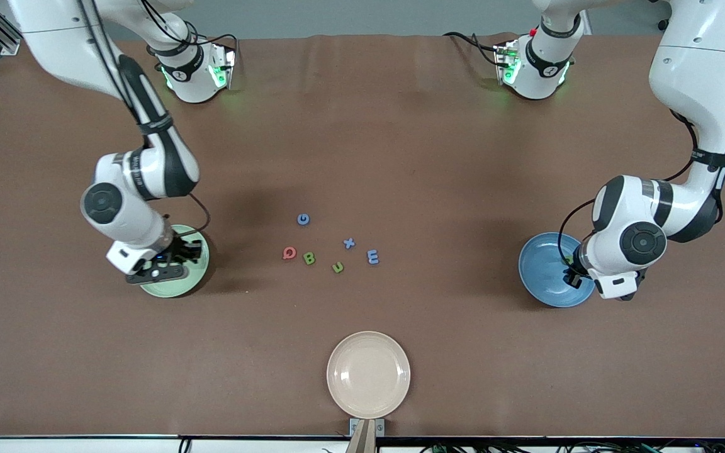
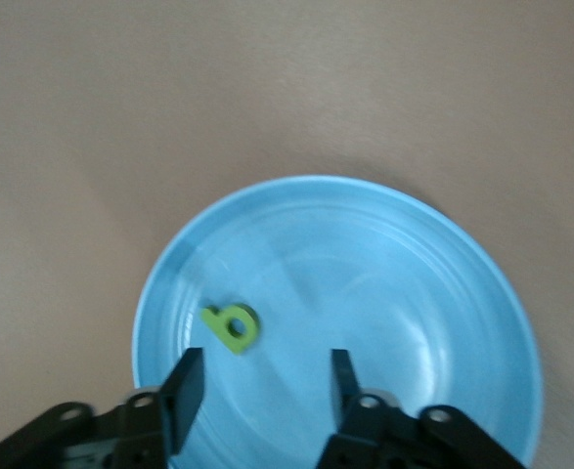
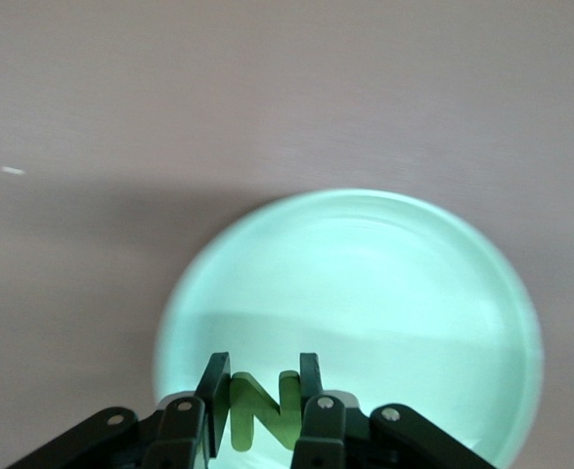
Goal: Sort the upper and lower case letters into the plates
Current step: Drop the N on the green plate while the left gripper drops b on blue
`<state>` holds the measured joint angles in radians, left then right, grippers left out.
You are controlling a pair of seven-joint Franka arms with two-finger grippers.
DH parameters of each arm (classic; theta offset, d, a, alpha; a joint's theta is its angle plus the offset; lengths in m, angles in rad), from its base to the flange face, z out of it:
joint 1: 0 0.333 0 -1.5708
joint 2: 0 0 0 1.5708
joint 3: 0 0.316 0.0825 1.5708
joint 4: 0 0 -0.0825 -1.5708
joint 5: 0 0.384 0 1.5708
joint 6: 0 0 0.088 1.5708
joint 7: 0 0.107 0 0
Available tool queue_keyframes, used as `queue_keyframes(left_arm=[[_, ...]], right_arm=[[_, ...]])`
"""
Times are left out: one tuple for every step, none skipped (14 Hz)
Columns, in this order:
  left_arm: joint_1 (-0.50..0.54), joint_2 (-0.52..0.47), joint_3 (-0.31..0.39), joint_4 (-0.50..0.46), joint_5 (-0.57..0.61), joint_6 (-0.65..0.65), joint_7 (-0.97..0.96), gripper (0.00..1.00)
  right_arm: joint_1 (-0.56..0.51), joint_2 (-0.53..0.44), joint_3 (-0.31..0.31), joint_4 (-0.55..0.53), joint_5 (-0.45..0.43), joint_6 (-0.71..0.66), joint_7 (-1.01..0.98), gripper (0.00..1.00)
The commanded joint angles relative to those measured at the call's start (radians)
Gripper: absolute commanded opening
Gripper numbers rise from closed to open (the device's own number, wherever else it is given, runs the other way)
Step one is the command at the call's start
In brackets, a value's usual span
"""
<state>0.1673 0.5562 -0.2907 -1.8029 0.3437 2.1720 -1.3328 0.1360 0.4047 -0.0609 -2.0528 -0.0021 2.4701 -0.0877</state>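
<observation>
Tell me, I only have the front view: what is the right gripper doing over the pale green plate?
Observer: The right gripper is shut on the green N above the pale green plate.
Operator: Is that plate empty?
Observer: No letter shows on its visible surface.
Operator: And the blue plate?
Observer: The green b lies flat in the blue plate; the left gripper is open over it.
</observation>
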Motion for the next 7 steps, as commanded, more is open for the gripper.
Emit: queue_keyframes(left_arm=[[-0.006, -0.035, -0.057, 0.025, -0.026, -0.018, -0.060, 1.00], [-0.014, -0.035, -0.094, 0.045, -0.041, -0.027, -0.095, 1.00], [-0.024, -0.027, -0.135, 0.072, -0.055, -0.046, -0.136, 1.00], [-0.046, -0.015, -0.162, 0.098, -0.058, -0.050, -0.175, 1.00], [-0.096, -0.001, -0.169, 0.124, -0.060, -0.051, -0.221, 1.00], [-0.144, 0.013, -0.170, 0.151, -0.071, -0.051, -0.259, 1.00], [-0.191, 0.030, -0.170, 0.169, -0.071, -0.051, -0.276, 1.00]], right_arm=[[-0.071, 0.020, 0.021, -0.026, -0.004, 0.003, -0.063, 0.03], [-0.076, 0.032, 0.021, -0.029, -0.003, 0.003, -0.063, 0.03], [-0.076, 0.052, 0.021, -0.035, -0.003, 0.006, -0.061, 0.04], [-0.075, 0.072, 0.021, -0.038, -0.001, 0.012, -0.061, 0.04], [-0.075, 0.095, 0.021, -0.036, 0.007, 0.016, -0.061, 0.05], [-0.073, 0.106, 0.021, -0.036, 0.029, 0.019, -0.063, 0.13], [-0.073, 0.108, 0.021, -0.038, 0.036, 0.016, -0.063, 0.23]])
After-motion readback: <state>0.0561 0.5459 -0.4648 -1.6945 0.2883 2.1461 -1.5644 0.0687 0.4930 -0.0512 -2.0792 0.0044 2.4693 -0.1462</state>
